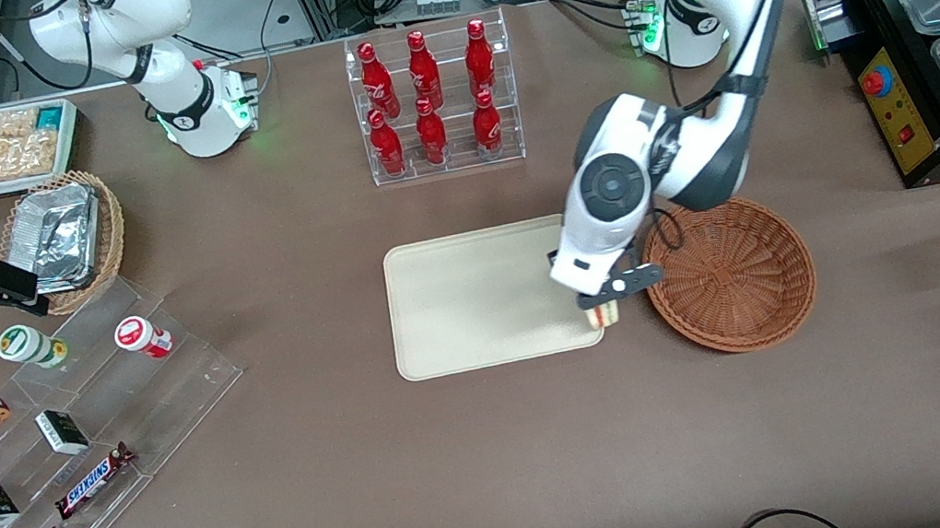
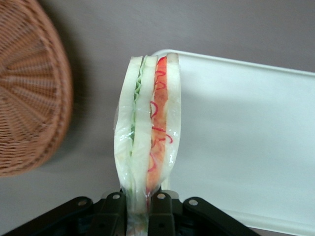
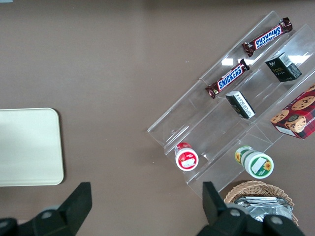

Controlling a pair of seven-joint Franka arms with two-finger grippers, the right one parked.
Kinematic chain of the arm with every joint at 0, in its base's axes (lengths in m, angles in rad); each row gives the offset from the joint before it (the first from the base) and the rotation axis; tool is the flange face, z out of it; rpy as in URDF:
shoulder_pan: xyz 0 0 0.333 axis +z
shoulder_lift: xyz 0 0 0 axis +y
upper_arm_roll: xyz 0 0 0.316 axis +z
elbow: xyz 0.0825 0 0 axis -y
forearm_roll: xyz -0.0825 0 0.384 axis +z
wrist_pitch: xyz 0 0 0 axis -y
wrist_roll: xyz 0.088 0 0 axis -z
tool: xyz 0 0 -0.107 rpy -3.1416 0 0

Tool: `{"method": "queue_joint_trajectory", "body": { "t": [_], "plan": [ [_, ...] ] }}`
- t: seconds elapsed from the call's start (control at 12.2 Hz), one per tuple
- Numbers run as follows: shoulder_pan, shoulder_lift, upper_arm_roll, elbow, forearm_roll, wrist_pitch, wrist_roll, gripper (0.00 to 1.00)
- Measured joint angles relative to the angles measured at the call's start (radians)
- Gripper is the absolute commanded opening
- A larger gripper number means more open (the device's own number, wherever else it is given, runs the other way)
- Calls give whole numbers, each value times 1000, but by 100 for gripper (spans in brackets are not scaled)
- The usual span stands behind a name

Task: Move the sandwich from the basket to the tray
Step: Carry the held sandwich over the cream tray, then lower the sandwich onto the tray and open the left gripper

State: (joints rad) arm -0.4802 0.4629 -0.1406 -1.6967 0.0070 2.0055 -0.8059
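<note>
The jaws are clamped on the sandwich (image 2: 147, 132), which sticks straight out from them with its long axis in line with the gripper (image 1: 605, 307) and its cut edge facing the wrist camera. It hangs over the tray (image 1: 475, 300) corner nearest the basket (image 1: 733, 276), in the gap where tray rim and basket nearly meet; a short shift inward over the tray would likely be needed before release. The arm hides most of the sandwich in the front view, and its height above the desk (image 1: 503, 483) is unclear.
</note>
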Motion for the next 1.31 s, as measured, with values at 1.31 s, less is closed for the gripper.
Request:
{"method": "queue_joint_trajectory", "body": {
  "t": [1.31],
  "plan": [
    [-142, 237, -45, 202, -40, 112, -142, 2]
  ]
}}
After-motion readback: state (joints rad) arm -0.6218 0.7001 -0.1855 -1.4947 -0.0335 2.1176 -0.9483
